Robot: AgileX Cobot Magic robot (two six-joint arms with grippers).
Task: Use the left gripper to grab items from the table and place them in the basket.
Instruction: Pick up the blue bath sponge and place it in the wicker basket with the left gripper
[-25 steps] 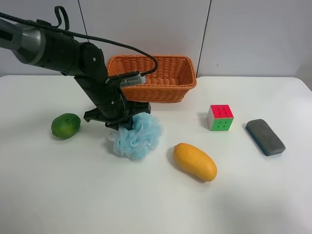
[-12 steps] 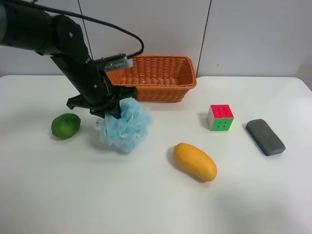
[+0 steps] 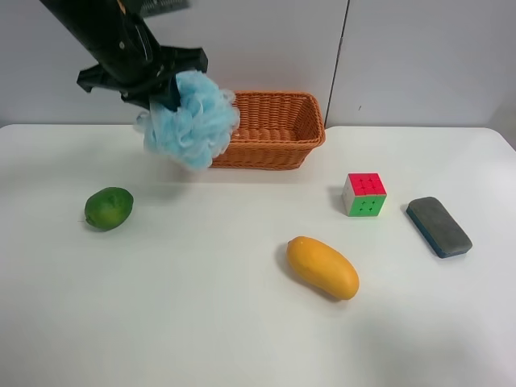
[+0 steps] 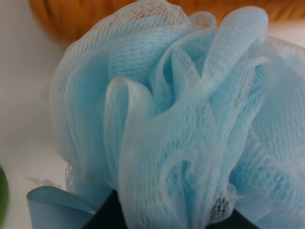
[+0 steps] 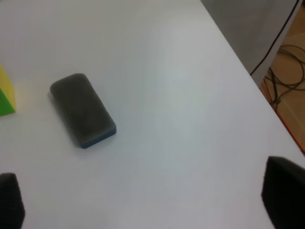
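My left gripper (image 3: 157, 89) is shut on the light-blue bath pouf (image 3: 192, 121) and holds it in the air by the left end of the wicker basket (image 3: 310, 121). The pouf fills the left wrist view (image 4: 181, 119), with the basket (image 4: 71, 19) behind it. On the white table (image 3: 242, 339) lie the green fruit (image 3: 108, 207), the mango (image 3: 322, 267), the puzzle cube (image 3: 364, 194) and the grey-blue block (image 3: 438, 226). My right gripper (image 5: 145, 198) is open above the table near the block (image 5: 83, 109); it is out of the exterior high view.
The basket stands at the back of the table against a grey wall. The right wrist view shows the table's edge (image 5: 248, 71), with cables (image 5: 286, 71) on the floor beyond it. A corner of the cube (image 5: 5, 93) shows there too.
My left gripper has lifted the pouf off the table and carried it up and back, from near the green fruit to beside the basket's left end. The other items have not moved.
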